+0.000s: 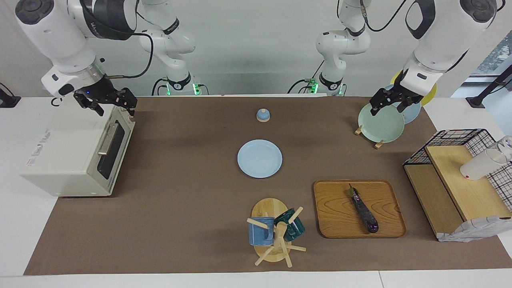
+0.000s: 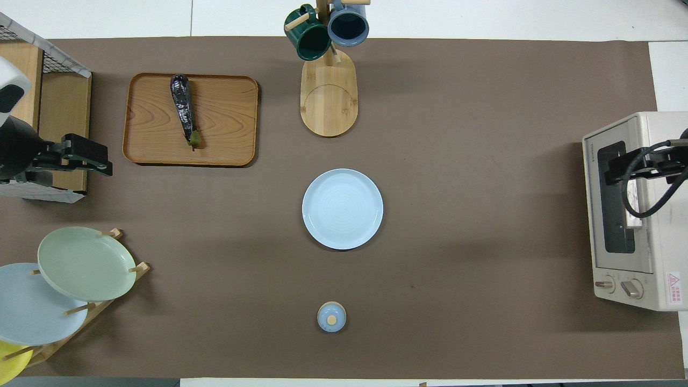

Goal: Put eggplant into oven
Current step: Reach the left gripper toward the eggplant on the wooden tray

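Eggplant (image 1: 364, 210) lies on wooden tray (image 1: 332, 224) toward the left arm's end of the worktop. Oven (image 1: 68, 160), door closed, sits at the right arm's end. Left claw (image 1: 391, 105) open between tray and plate rack (image 1: 378, 144); right claw (image 1: 107, 105) open over oven.

TOSHIBA – on the oven (image 2: 634, 209) front, faint
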Available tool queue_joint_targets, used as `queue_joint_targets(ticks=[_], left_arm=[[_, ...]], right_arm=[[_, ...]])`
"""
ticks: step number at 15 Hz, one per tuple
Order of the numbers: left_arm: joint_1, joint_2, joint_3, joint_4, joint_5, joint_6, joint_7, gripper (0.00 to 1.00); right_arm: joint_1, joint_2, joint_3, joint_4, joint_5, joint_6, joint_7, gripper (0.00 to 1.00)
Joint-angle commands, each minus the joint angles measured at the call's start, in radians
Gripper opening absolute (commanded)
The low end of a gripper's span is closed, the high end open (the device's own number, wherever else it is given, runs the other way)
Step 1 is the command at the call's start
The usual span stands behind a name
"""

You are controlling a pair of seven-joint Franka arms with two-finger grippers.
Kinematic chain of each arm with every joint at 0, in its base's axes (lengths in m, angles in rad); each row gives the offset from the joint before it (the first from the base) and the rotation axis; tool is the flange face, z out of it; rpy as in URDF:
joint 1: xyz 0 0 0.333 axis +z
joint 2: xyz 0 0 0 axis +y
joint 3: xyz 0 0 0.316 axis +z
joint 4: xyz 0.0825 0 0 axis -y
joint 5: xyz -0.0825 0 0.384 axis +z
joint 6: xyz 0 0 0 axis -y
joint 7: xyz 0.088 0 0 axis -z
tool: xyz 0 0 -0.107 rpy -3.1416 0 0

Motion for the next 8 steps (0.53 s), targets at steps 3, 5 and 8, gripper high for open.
queue_joint_targets(ticks=[3,5,8], left_arm=[[-0.013,0.0,0.012,0.009,-0.003,0.011,0.012,1.0],[-0.014,-0.005,0.009,0.005,-0.003,0.02,0.005,1.0],[-0.014,-0.005,0.009,0.002,-0.004,0.069,-0.006,1.0]], right_arm=[[0.006,-0.017,-0.008,-0.019,0.02,-0.004,0.013,1.0],[0.004,-0.017,-0.008,-0.019,0.02,-0.004,0.013,1.0],[0.006,-0.017,-0.008,-0.019,0.02,-0.004,0.013,1.0]])
